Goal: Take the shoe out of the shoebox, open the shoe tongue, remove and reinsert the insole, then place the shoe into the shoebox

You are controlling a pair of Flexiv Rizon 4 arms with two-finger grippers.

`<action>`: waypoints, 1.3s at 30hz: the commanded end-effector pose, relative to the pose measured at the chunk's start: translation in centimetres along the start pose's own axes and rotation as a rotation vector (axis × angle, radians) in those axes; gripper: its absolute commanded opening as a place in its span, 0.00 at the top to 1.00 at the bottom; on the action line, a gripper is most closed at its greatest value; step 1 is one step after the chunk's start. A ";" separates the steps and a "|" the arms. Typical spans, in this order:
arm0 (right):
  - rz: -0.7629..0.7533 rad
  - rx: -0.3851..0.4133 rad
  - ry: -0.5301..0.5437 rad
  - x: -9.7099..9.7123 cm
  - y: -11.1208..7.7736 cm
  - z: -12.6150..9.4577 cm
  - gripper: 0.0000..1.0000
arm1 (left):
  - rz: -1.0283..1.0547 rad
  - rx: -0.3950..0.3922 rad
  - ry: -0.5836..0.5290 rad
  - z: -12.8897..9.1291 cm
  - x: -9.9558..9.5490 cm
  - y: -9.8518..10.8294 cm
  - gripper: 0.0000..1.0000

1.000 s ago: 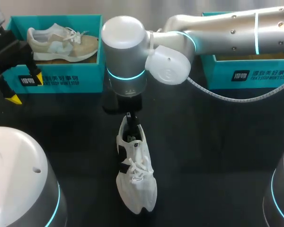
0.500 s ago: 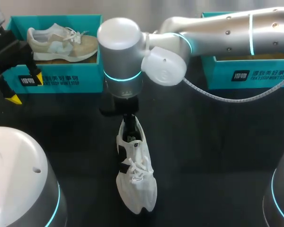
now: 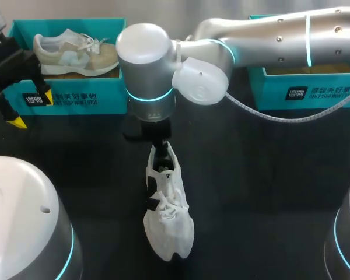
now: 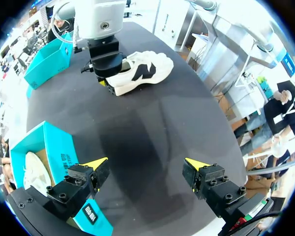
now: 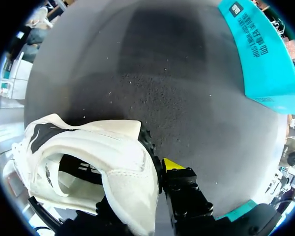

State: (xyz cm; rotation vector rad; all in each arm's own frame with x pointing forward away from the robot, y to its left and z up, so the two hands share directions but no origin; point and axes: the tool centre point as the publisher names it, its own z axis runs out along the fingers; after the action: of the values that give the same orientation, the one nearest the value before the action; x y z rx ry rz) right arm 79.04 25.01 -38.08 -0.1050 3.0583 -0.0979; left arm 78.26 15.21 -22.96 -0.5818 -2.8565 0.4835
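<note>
1. Head view: your right arm comes in from the right and reaches past the middle. The right gripper [image 3: 158, 142] sits down on the heel of the white shoe [image 3: 168, 219], which is out on the black table [image 3: 262, 192] with its toe pointing away from the arm. The left gripper [image 3: 32, 108] hangs by the front of the left shoebox [image 3: 76, 96], and a beige shoe [image 3: 76, 52] is inside that box. The right shoebox [image 3: 306, 90] is over on the far right, well apart from the white shoe.
2. Left wrist view: your left gripper [image 4: 146, 164] is spread wide with nothing in it, just bare table underneath. The left shoebox [image 4: 59, 147] is right beside one finger. The white shoe [image 4: 142, 69] lies well ahead, with the right gripper [image 4: 104, 73] on its heel.
3. Right wrist view: your right gripper [image 5: 145, 179] is clamped on the white shoe [image 5: 88, 152] at the heel wall. One yellow tip presses on the outside, and the other finger is inside the shoe's opening.
</note>
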 end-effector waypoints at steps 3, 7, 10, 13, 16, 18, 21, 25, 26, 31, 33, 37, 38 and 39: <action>0.023 0.029 -0.053 0.0 -2.3 -5.3 1.00 | 0.000 -0.003 -0.001 0.0 0.1 0.0 0.00; 0.037 0.045 -0.077 -1.1 -4.0 -8.4 1.00 | 0.000 -0.003 -0.001 0.0 0.1 0.0 0.00; 0.038 0.067 -0.085 -2.3 -5.3 -10.7 1.00 | 0.000 -0.003 -0.001 0.0 0.1 0.0 0.00; 0.049 0.082 -0.054 -3.3 -6.0 -12.6 1.00 | 0.000 -0.003 -0.001 0.0 0.1 0.0 0.00; 0.049 0.082 -0.054 -3.3 -6.0 -12.6 1.00 | 0.000 -0.003 -0.001 0.0 0.1 0.0 0.00; 0.049 0.082 -0.054 -3.3 -6.0 -12.6 1.00 | 0.000 -0.003 -0.001 0.0 0.1 0.0 0.00; 0.049 0.082 -0.054 -3.3 -6.0 -12.6 1.00 | 0.000 -0.003 -0.001 0.0 0.1 0.0 0.00; 0.049 0.082 -0.054 -3.3 -6.0 -12.6 1.00 | 0.000 -0.003 -0.001 0.0 0.1 0.0 0.00; 0.049 0.082 -0.054 -3.3 -6.0 -12.6 1.00 | 0.000 -0.003 -0.001 0.0 0.1 0.0 0.00; 0.101 0.059 -0.044 -5.8 -8.9 -14.0 1.00 | 0.000 -0.003 -0.001 0.0 0.1 0.0 0.00; 0.113 0.071 -0.050 -7.4 -10.8 -15.2 1.00 | 0.000 -0.003 -0.001 0.0 0.1 0.0 0.00; 0.162 0.101 -0.095 -10.3 -14.6 -18.1 1.00 | 0.000 -0.003 -0.001 0.0 0.1 0.0 0.00; 0.164 0.111 -0.099 -10.8 -15.4 -18.7 1.00 | 0.000 -0.003 -0.001 0.0 0.1 0.0 0.00; 0.165 0.100 -0.108 -11.3 -16.2 -19.3 1.00 | 0.000 -0.003 -0.001 0.0 0.1 0.0 0.00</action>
State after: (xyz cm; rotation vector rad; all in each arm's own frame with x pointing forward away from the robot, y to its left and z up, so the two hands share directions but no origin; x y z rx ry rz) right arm 89.46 14.05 -19.83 0.1508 2.9271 -0.2663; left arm 78.26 15.22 -22.96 -0.5811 -2.8567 0.4835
